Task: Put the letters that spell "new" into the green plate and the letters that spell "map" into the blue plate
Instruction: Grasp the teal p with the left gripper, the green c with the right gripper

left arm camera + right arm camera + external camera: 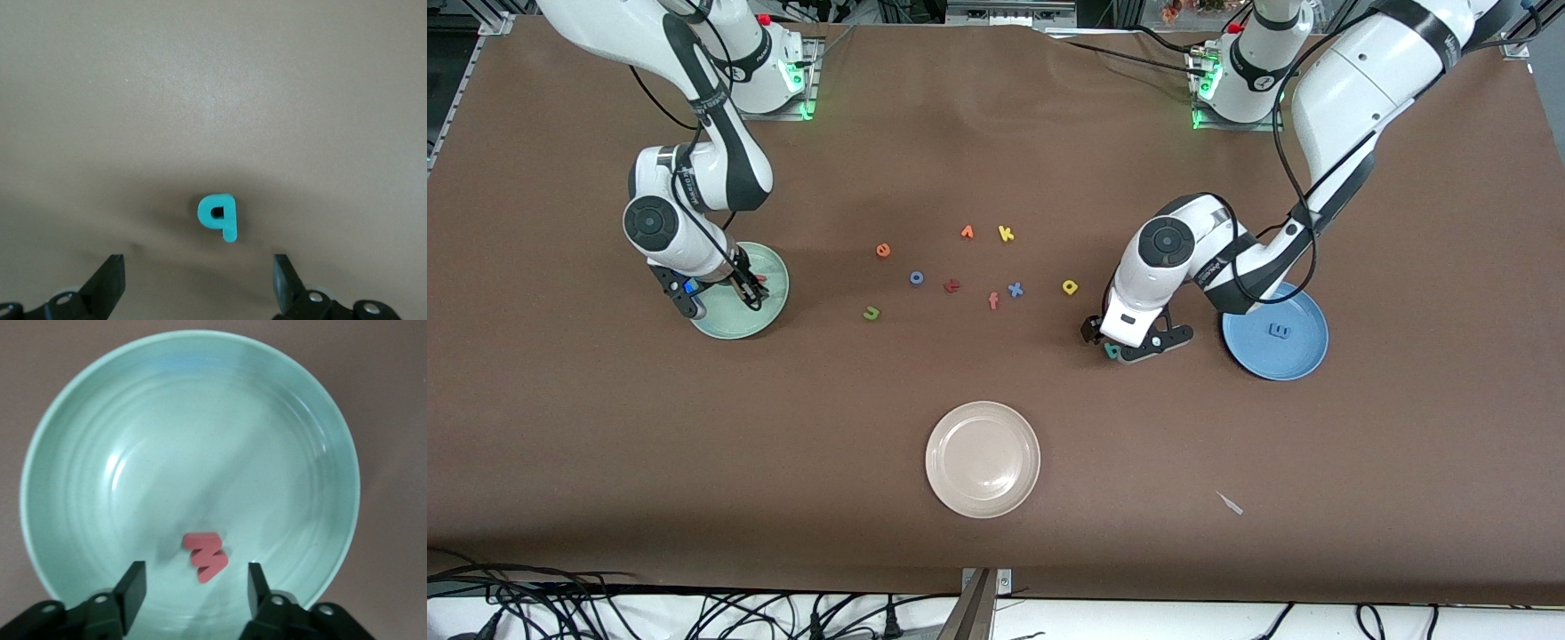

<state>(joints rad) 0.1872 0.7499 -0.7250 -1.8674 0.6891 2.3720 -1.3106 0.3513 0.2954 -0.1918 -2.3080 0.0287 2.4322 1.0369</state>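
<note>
My right gripper (193, 587), released, hangs over the green plate (80, 453), the "w" (205, 556) dropped in; my left gripper (199, 283) gapes over the teal "p" (219, 215) (near the blue plate (1303, 356)), needing descent and pinch.

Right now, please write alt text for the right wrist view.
A salmon-red "w" lies in the green plate, between the open fingers of the right pincer above it. Brown table surrounds the plate.

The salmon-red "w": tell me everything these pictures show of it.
The salmon-red "w" is a tiny, thick letter that looks like matte foam. It lies flat, apart from the rim, inside the green plate, which stands toward the right arm's end of the table. The right gripper is over the plate with open fingers to either side of the letter, touching it nowhere. No other letter shows in that plate.
</note>
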